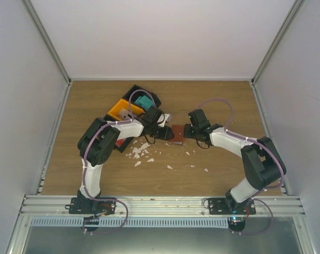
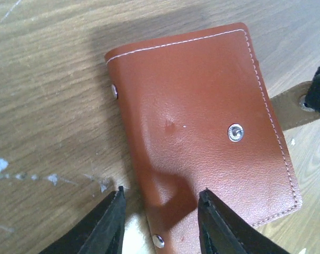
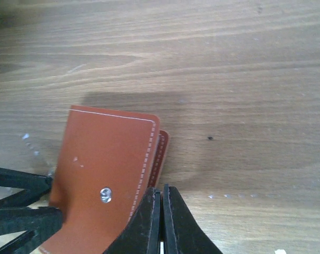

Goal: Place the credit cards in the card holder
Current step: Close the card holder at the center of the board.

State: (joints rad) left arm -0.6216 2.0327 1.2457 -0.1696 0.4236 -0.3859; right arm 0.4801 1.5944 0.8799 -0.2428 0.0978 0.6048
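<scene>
The card holder [image 1: 178, 130] is a reddish-brown wallet lying folded shut on the wooden table between both grippers. In the left wrist view the card holder [image 2: 202, 121] fills the middle. My left gripper [image 2: 161, 193] is open, with its fingers straddling the wallet's near left corner; it also shows in the top view [image 1: 168, 132]. My right gripper [image 3: 161, 188] is shut on the wallet's strap [image 2: 287, 108] at the wallet's edge [image 3: 101, 169]; it also shows in the top view [image 1: 187, 131]. Something teal sits in the tray. The cards are not clearly seen.
The black-and-orange compartment tray [image 1: 117, 110] stands behind the left arm, partly hidden by it. Several small white scraps [image 1: 139, 152] lie on the table in front of the left arm, and a few more lie nearer the right arm [image 1: 205, 170].
</scene>
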